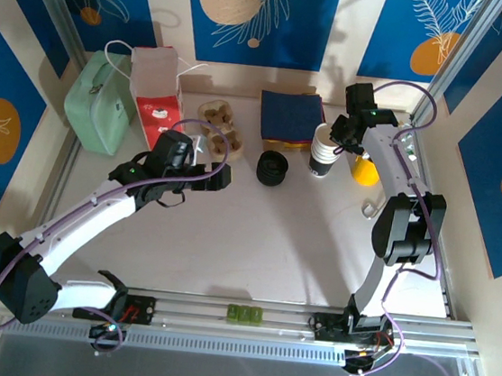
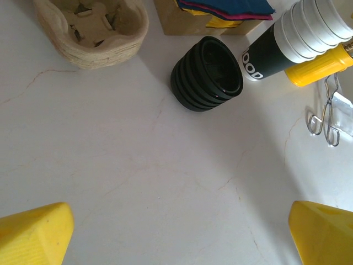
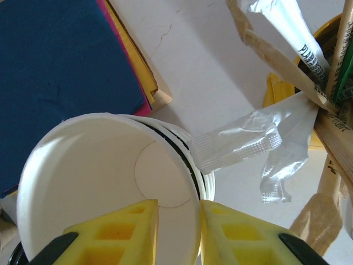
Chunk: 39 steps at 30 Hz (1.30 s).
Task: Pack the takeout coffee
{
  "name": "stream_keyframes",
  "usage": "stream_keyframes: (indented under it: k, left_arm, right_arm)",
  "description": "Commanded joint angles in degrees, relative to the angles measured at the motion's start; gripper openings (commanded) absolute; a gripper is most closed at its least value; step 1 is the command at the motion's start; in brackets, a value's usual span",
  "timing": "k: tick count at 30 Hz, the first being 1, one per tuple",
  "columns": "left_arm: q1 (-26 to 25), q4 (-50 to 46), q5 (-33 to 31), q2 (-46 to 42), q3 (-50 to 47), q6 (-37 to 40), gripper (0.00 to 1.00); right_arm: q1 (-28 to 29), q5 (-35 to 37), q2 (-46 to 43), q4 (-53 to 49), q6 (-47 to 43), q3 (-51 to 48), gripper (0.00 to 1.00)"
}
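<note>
Right fingers (image 3: pixel 121 234) close on the top paper cup (image 3: pixel 99 176) at its rim, one inside; left fingers (image 2: pixel 33 234) gape, black lids (image 2: pixel 207 74) ahead. Likely next: lifting it off the stack (image 1: pixel 325 151).

**Left arm** (image 1: pixel 94 215): stretched diagonally from its base toward mid-desk (image 2: pixel 138 176), forearm low. **Left claw** (image 2: pixel 181 221): jaws spread wide, nothing between them, poised above the surface. **Right arm** (image 1: pixel 399 225): folded at the elbow, reaching to the far side. **Right claw** (image 3: pixel 199 221): pointing down, fingers (image 3: pixel 116 234) closing on the wall of the uppermost cup (image 3: pixel 94 165), one inside, one outside.
</note>
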Motion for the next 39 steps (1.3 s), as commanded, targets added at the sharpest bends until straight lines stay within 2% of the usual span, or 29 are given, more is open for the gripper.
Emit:
stream_keyframes:
  k: [1, 10, 13, 39]
  left_arm:
    - [-0.23, -0.65, -0.62, -0.12, -0.13, -0.03, 1.00]
    - [-0.23, -0.80, -0.82, 0.16, 0.19, 0.20, 1.00]
    - [-0.23, -0.66, -0.85, 0.12, 0.39, 0.46, 0.99]
    - [-0.18, -2.13, -3.26, -2.60, 0.83, 1.42, 0.99]
  right_arm:
    - [0.33, -0.11, 0.53, -0.56, -0.14, 0.85, 0.22]
    - [0.32, -0.84, -0.16, -1.57, -0.65, 2.28, 0.15]
    - [0.31, -2.22, -0.87, -1.39, -0.77, 2.73, 0.06]
    - [2.07, -4.60, -8.05, -12.08, -3.33, 17.31, 0.05]
